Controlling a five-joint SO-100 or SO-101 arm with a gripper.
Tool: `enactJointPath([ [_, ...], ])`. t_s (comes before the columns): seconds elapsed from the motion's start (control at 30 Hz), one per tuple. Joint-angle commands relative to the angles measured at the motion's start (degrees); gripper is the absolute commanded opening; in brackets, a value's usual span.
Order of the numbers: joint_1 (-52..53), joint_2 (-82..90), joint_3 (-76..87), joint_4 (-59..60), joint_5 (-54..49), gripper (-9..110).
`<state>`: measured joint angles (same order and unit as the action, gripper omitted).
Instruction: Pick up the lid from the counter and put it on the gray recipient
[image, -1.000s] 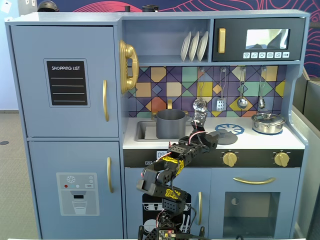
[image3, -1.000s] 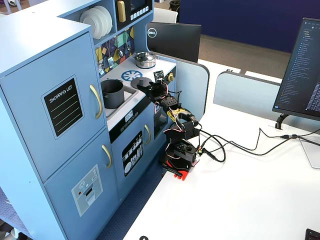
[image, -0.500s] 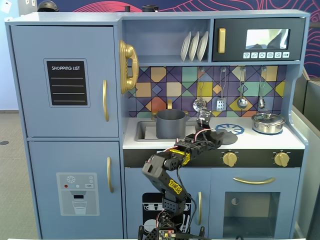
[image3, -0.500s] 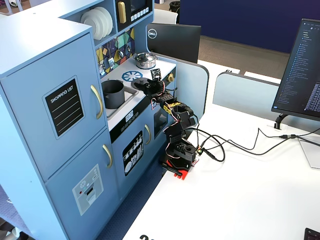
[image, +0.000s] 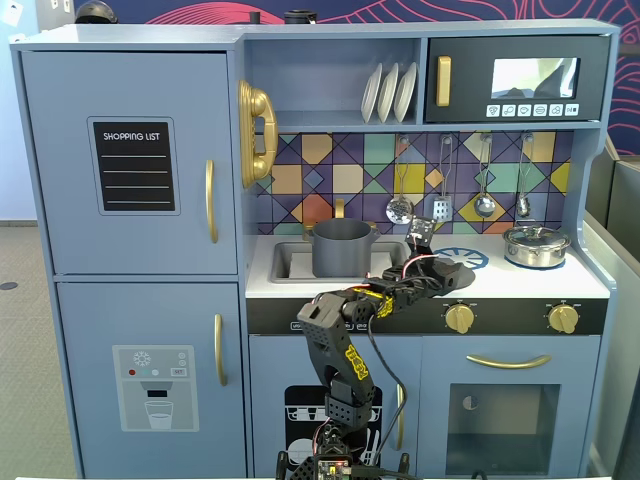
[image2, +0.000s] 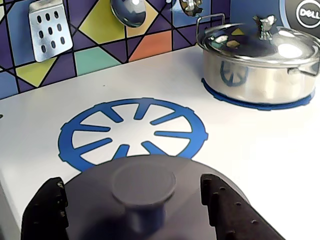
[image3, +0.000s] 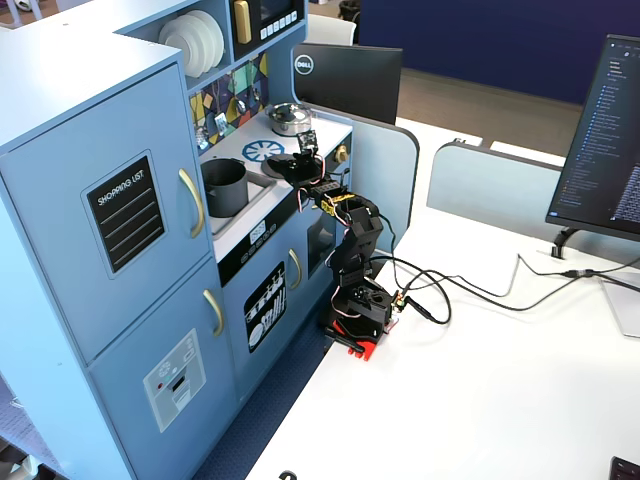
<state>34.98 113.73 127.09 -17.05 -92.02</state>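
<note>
**Lid at the open gripper on the counter**

Kitchen play set in pale blue wood fills a fixed view, with a fridge door at left and a white counter at right. The black jointed robot arm rises from its base in front of the cabinet and reaches up over the counter edge.

The tall matte dark-gray cylindrical pot stands upright in the sink, left of the arm's end in that view; it is open at the top.

The smaller shiny silver pot with its own domed lid sits on a blue ring at the counter's right end, well apart from the gripper. The blue-and-white spoked burner circle lies printed on the counter just beyond the lid in the wrist view.

The flat round matte dark-gray lid with a small centre knob sits between the two black fingers, which stand wide open at either side of its knob. The lid lies on the counter, right of the gray pot, near the counter's front edge.
</note>
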Motion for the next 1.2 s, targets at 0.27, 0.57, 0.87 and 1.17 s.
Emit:
enactJointPath([
  [0.27, -0.4, -9.4, -9.5, -4.0, -1.8, 23],
  [0.57, -1.2, -9.4, -6.6, -6.2, -3.3, 0],
  [0.87, -2.3, -5.0, -6.7, -6.1, -3.4, 0],
  [1.17, -3.2, 2.9, -11.9, 2.1, -3.7, 0],
])
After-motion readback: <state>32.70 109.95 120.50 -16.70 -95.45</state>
